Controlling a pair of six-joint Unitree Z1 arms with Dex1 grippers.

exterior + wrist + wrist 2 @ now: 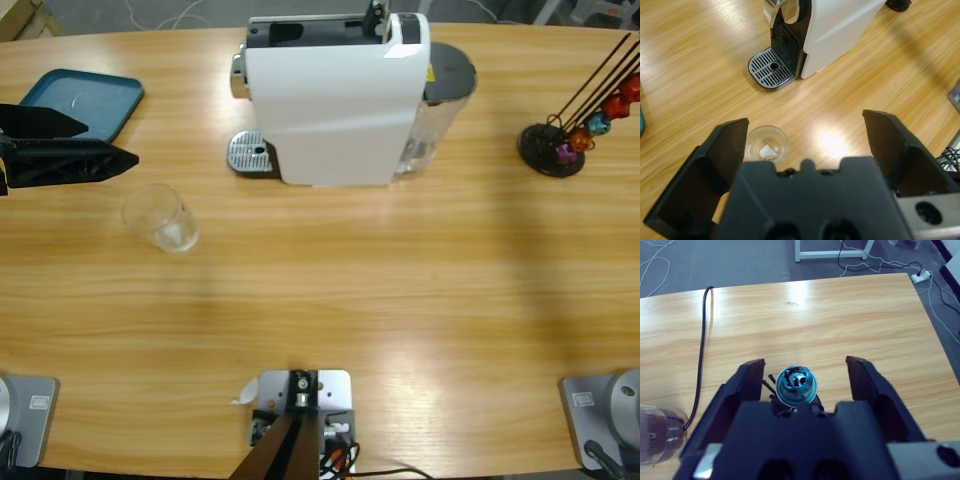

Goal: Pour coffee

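Observation:
A clear drinking glass stands upright on the wooden table, left of the middle. No brown coffee shows in it. My left gripper comes in from the left edge, open and holding nothing, a little behind and left of the glass. In the left wrist view the glass sits low beside one jaw of the open left gripper. The white coffee machine stands at the back with its metal drip tray bare. My right gripper is open above a blue capsule; it does not show in the high view.
A teal tray lies at the back left behind the left gripper. A black capsule stand with coloured capsules is at the back right. A black cable runs over the table, and the machine's clear water tank shows at the lower left of the right wrist view.

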